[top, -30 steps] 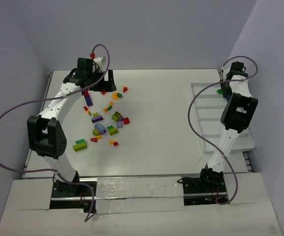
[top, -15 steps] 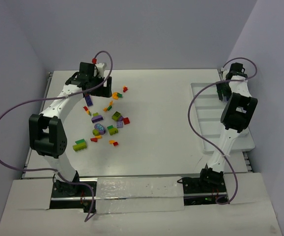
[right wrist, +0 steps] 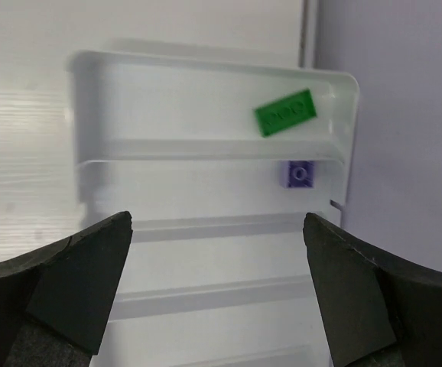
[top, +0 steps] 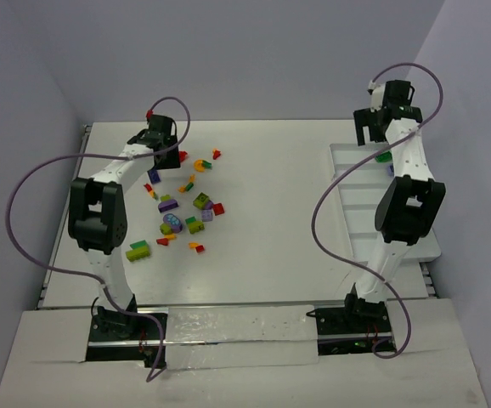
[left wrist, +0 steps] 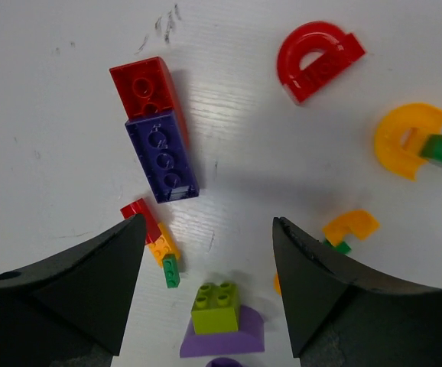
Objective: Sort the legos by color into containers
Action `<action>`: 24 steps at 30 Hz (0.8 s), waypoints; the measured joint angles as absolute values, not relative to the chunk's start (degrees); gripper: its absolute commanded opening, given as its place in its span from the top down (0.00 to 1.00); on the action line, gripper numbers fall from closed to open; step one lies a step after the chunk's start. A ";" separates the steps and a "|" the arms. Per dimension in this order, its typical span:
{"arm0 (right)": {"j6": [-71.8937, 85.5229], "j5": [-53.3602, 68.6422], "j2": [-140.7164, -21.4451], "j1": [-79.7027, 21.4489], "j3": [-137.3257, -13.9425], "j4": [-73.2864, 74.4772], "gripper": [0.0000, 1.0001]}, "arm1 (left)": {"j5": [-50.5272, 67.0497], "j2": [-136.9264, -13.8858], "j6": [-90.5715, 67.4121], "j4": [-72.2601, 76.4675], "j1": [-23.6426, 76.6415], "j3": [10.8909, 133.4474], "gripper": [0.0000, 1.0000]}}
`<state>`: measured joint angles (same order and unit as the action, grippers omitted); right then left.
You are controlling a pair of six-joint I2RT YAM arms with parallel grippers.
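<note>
Containers (right wrist: 167, 107), green lego (right wrist: 284, 112) in end compartment, purple lego (right wrist: 300, 174) in next

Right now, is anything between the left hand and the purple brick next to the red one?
Nothing covers the purple brick; the left hand hangs open just short of it. Only a small red-orange-green strip lies on the table close to the brick's near end.

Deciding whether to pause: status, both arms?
Left gripper open, empty, by red brick and purple brick. Right gripper open, empty, above tray. Green lego, purple lego in separate compartments; other legos loose on table. Nothing obstructing.
</note>
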<state>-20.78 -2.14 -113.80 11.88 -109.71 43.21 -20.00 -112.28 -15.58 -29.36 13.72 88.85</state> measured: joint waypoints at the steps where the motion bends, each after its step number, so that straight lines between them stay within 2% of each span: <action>1: -20.20 -1.47 -112.28 10.66 -109.45 43.22 0.00 | -20.68 -113.82 -16.23 -29.39 13.42 89.36 0.26; 12: -15.47 4.87 -107.39 5.79 -109.10 43.72 0.00 | -24.13 -122.92 -20.31 -29.51 8.39 95.62 0.25; 24: -14.50 6.48 -107.39 5.76 -109.06 44.53 0.00 | -23.72 -126.13 -20.32 -28.91 8.54 95.96 0.32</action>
